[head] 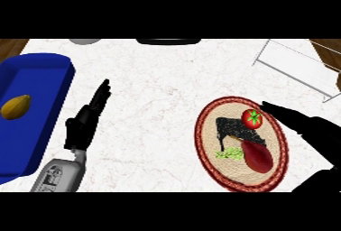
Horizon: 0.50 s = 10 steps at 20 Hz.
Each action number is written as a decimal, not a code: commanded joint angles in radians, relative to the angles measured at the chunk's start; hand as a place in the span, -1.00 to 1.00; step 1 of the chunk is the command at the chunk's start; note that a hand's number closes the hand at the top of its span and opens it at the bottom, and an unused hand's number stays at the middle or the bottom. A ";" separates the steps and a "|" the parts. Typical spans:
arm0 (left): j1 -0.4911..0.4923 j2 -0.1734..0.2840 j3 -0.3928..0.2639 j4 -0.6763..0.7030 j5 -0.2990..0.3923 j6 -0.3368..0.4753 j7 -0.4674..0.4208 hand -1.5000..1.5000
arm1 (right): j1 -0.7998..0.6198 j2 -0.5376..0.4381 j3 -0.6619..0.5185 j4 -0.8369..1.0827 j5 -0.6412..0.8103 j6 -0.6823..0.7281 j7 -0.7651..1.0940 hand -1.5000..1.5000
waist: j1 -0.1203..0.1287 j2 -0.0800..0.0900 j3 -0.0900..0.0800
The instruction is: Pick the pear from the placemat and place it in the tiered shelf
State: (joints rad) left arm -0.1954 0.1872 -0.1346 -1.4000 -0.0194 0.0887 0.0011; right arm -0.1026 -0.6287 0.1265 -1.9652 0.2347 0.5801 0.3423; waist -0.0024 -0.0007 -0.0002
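Pear [257, 156], dark red and elongated, lies on the round woven placemat [212, 151] at the right of the counter [160, 90], in the mat's lower half; its long axis runs from upper left to lower right, the narrow end toward the mat's centre and the fat end toward the near rim; a small green patch [231, 154] sits at its left and touches it or nearly so; a tomato [252, 118] rests further up the same mat, apart from the pear. Right hand [303, 124] hangs over the mat's right edge, fingers straight and held close together, pointing up and left toward the tomato; it holds nothing; the pear lies just beside it, below and left of its fingertips [268, 106]; contact cannot be judged from this angle. Left hand [90, 115] rests open on the left of the counter, fingers up, beside a blue tray [47, 67] holding a yellowish item [16, 106]; it is well apart from the pear. White wire tiered shelf [296, 63] stands at the far right corner, beyond the mat. Assessment: the right hand is plainly the nearer and the one to use; the coming move calls for it to draw down and inward, then close across the pear's short axis; the pick is not yet made.
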 commanded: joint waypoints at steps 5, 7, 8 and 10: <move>-0.007 0.034 0.076 -0.016 0.015 -0.087 0.012 0.00 | -0.026 0.108 -0.006 0.041 0.096 0.050 0.009 -1.00 | 0.003 0.001 0.000; 0.002 -0.026 0.040 0.002 -0.029 -0.041 0.003 0.00 | 0.026 0.133 0.032 0.036 0.201 0.015 -0.025 -1.00 | 0.001 0.001 0.000; -0.026 -0.055 0.037 0.030 -0.059 -0.012 -0.001 0.00 | -0.012 0.126 -0.047 0.036 0.129 0.071 -0.010 -1.00 | 0.001 0.001 0.000; -0.042 -0.035 0.056 0.017 -0.038 -0.042 0.005 0.00 | -0.017 0.158 0.021 0.134 0.227 0.016 -0.079 -1.00 | 0.003 0.002 0.000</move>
State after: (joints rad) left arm -0.1961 0.1579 -0.1030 -1.4192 -0.0523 0.0598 0.0156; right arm -0.1014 -0.5027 0.1362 -1.9431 0.3722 0.6233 0.3525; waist -0.0005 -0.0003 -0.0002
